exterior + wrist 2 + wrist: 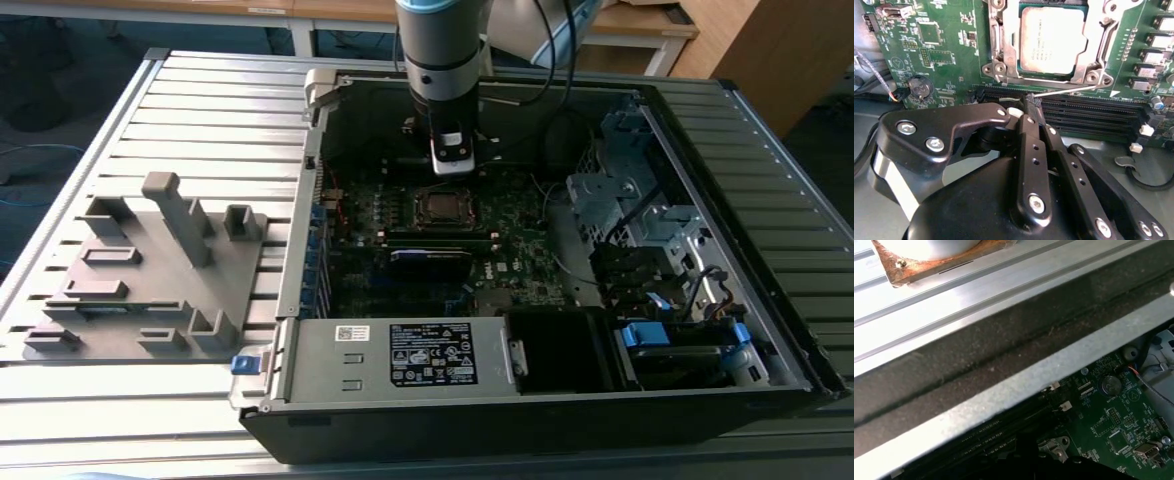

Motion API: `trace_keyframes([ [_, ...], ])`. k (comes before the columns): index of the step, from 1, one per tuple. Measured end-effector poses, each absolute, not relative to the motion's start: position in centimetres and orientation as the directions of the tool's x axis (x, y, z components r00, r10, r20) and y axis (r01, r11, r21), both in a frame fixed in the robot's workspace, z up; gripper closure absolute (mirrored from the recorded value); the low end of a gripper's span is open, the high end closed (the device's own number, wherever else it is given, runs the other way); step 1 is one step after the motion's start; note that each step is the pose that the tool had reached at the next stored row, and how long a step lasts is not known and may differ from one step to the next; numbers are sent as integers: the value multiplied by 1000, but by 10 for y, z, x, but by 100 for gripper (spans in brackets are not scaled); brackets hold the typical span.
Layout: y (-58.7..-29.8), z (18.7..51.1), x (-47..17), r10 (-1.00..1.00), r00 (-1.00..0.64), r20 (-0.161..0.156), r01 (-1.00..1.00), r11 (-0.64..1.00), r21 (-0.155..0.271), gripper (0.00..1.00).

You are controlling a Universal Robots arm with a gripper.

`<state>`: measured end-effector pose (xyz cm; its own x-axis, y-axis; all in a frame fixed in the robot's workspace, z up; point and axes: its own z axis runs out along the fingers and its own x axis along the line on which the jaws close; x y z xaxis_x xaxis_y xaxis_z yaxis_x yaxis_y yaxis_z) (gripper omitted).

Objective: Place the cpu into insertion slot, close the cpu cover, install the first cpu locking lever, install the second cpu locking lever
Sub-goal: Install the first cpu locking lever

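Note:
The cpu (1051, 40) lies flat in the insertion slot (1094, 76), its silver-grey top showing through the window of the cpu cover (1008, 45), which is down over it. A thin wire locking lever (1074, 90) runs along the slot's edge beside the memory slots, and its free end meets my fingertips. My gripper (1033, 104) is shut, its black fingers pressed together at that lever end. In the exterior view my gripper (451, 165) hangs inside the open computer case, just behind the cpu (441, 205).
Long black memory slots (1089, 114) lie right beside my fingertips. A coin battery (920, 86) and small connectors sit on the green board. The exterior view has drive cages (641, 220) on its right, a power supply (400, 355) in front, and a grey fixture (147, 270) on the slatted table.

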<state>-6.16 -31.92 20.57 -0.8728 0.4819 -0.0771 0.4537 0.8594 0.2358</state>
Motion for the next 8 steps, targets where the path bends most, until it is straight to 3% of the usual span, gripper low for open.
trace_keyframes([
  [8, -319, 202, -61, 481, -873, -82, 454, 862, 226, 89],
])
